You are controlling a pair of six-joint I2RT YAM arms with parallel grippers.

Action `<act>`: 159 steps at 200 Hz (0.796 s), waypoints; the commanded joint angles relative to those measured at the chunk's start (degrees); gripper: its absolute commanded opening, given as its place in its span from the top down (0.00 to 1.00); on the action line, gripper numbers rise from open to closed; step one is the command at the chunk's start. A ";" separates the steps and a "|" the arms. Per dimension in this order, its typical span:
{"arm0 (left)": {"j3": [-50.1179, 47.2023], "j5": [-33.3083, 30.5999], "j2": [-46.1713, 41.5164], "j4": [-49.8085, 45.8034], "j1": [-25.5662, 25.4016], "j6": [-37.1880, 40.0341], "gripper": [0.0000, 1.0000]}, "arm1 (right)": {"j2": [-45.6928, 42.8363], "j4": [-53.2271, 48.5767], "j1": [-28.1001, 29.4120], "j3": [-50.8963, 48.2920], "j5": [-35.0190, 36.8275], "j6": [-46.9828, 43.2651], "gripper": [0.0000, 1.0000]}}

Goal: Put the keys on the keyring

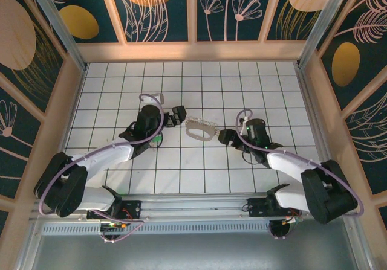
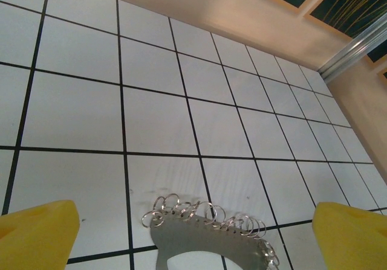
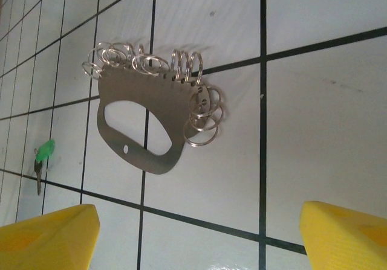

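The left gripper (image 2: 193, 237) and right gripper (image 3: 196, 237) gape wide, holding nothing, facing each other across the keyring (image 3: 139, 86), likely so that 1 can steady it while the other threads. It lies flat on the tiled table (image 3: 326, 131): a grey plate with an oval cut-out and split rings (image 3: 202, 116) along 1 edge. Beyond it, a green-headed key (image 3: 43, 151) lies apart, unthreaded.

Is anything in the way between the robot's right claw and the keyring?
No, nothing I can see. The right gripper is open and faces the keyring, with just bare white tile between its yellow fingers and the ring. The green-headed key lies off to one side, out of that path.
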 commanded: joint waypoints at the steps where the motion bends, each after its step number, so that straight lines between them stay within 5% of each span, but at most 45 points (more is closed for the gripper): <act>1: 1.77 0.06 1.38 2.84 -0.33 0.17 0.01 | 2.30 4.68 -0.01 1.84 -2.61 -0.06 0.15; 159: 3.11 1.67 3.44 2.68 -0.35 3.12 0.01 | 16.35 7.59 4.44 9.56 -1.83 1.02 0.20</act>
